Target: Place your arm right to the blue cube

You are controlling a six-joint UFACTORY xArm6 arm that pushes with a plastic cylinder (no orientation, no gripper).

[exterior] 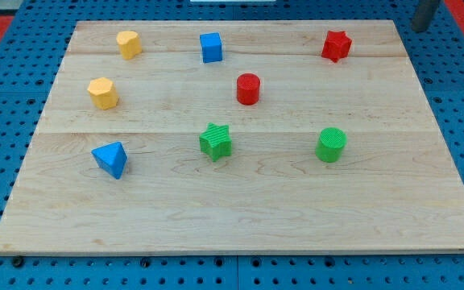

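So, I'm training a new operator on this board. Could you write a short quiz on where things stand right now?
1. True or false: my tip is touching the blue cube.
2. Which block lies nearest the blue cube? A) green cylinder B) red cylinder C) blue pyramid
3. Fill in: the two yellow blocks lie toward the view's ____.

Key: 1. False; the tip sits at the view's top right corner, off the wooden board, beyond the red star. 2. B. 3. Left.
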